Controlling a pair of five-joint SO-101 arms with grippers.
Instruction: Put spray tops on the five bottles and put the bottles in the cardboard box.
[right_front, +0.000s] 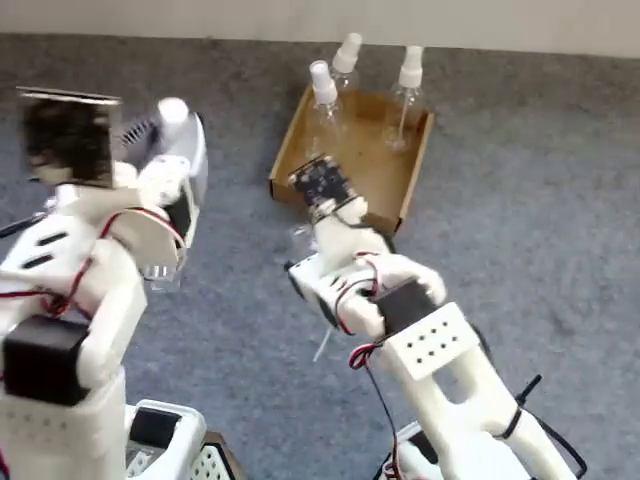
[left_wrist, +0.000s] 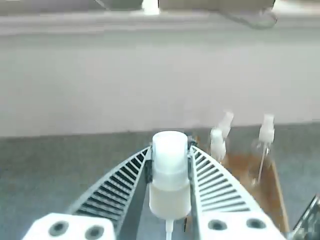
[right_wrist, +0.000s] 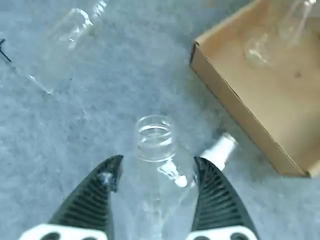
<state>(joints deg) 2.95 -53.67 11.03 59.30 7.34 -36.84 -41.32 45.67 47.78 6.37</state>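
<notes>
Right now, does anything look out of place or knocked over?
Yes. One clear bottle lies on its side on the grey surface, apart from the cardboard box, rather than standing. A loose spray top lies flat just outside the box's wall. Nothing looks spilled.

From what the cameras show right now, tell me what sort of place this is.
Probably an indoor robot workbench or lab: a grey carpet-like surface, a plain pale wall behind it, and a cardboard box holding spray-topped bottles.
</notes>
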